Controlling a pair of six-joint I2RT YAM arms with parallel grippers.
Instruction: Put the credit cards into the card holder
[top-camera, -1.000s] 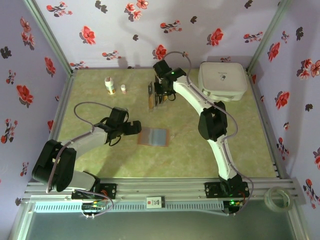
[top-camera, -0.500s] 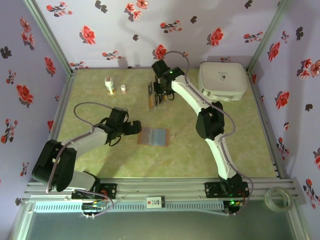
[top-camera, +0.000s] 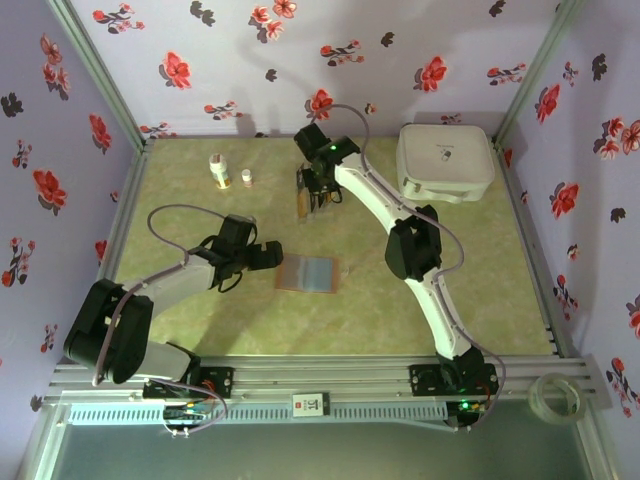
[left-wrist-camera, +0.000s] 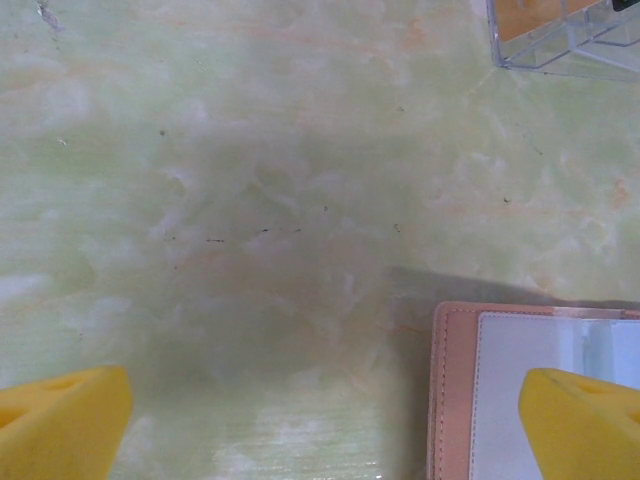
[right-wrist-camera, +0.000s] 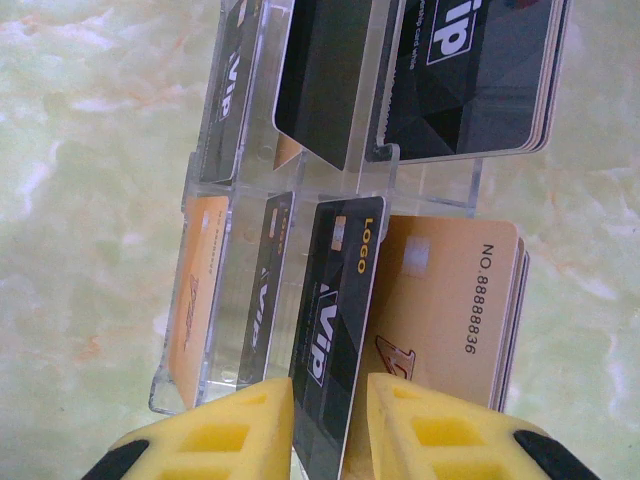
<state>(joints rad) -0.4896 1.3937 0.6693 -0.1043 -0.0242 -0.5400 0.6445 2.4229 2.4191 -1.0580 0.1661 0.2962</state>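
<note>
The card holder (top-camera: 307, 273) lies open and flat mid-table, reddish-brown with a pale lining; its left edge shows in the left wrist view (left-wrist-camera: 455, 390). My left gripper (top-camera: 272, 255) stands open just left of it, its fingertips wide apart (left-wrist-camera: 325, 420) over bare table. At the back, my right gripper (top-camera: 318, 195) reaches down into the clear card rack (top-camera: 305, 192). Its yellow pads (right-wrist-camera: 330, 420) are partly open around a black VIP credit card (right-wrist-camera: 335, 320) standing in a slot. Beside that card stand a gold card (right-wrist-camera: 450, 300) and more black cards (right-wrist-camera: 480, 70).
A large white rounded case (top-camera: 445, 160) sits at the back right. Two small bottles (top-camera: 219, 170) stand at the back left. The rack's corner (left-wrist-camera: 560, 35) shows beyond the card holder. Floral walls close in three sides.
My right arm's wrist has shifted slightly left at the rack, still open around the card. The left arm and the card holder have not moved.
</note>
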